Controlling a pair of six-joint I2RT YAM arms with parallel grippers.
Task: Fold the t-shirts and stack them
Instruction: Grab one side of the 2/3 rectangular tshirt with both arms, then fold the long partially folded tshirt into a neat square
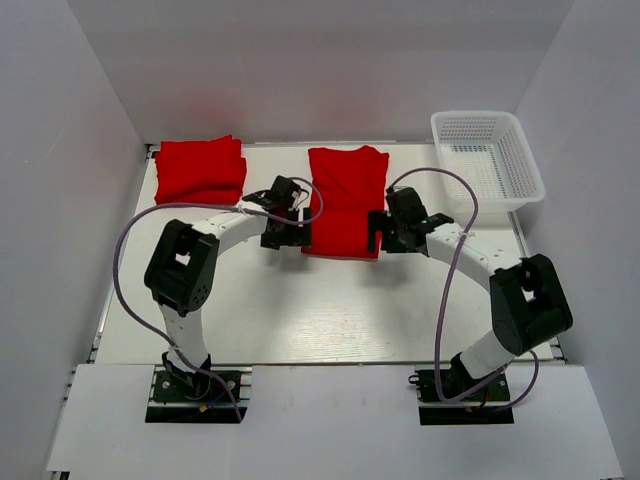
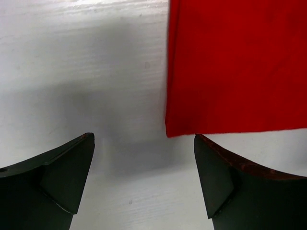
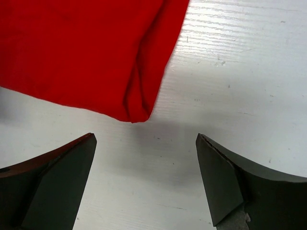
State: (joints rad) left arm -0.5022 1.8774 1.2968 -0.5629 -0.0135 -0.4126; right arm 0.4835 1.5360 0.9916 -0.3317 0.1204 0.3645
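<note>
Your left arm (image 1: 182,268) rises from its base at the near left, elbow high, with the forearm reaching forward and inward toward centre. Your right arm (image 1: 528,300) mirrors it from the near right, elbow high and forearm angled inward. Both wrists are pitched down at about the same depth, and the two tool ends sit near each other at mid-workspace without touching. The left gripper (image 1: 288,238) has its jaws spread wide, and its dark fingers (image 2: 62,177) point downward at the bottom of its wrist view. The right gripper (image 1: 380,232) is the same: jaws spread wide, fingers (image 3: 57,177) pointing downward.
</note>
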